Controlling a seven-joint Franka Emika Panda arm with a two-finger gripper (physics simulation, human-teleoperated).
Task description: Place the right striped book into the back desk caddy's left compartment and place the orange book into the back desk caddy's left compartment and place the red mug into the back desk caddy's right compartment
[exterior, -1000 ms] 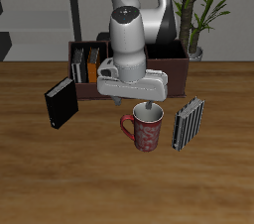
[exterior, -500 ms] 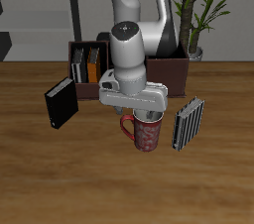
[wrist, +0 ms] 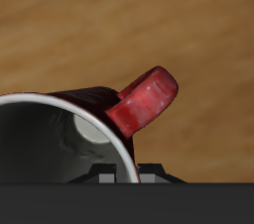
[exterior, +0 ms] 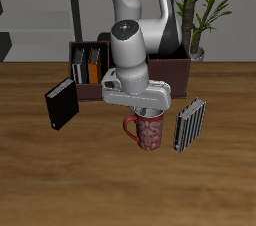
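Observation:
The red mug is just being lifted off the table in front of the back desk caddy. My gripper is down on the mug's rim. In the wrist view the rim of the mug runs between the two fingertips of my gripper, which is shut on it; the handle points away. A striped book and the orange book stand upright in one compartment of the caddy. Another striped book stands on the table beside the mug.
A black book stands on the table, nearer the front than the caddy. A potted plant stands behind the caddy. My arm hides the caddy's middle.
My gripper has come down from just above the mug onto its rim and closed there. The mug has shifted very slightly; books have not moved.

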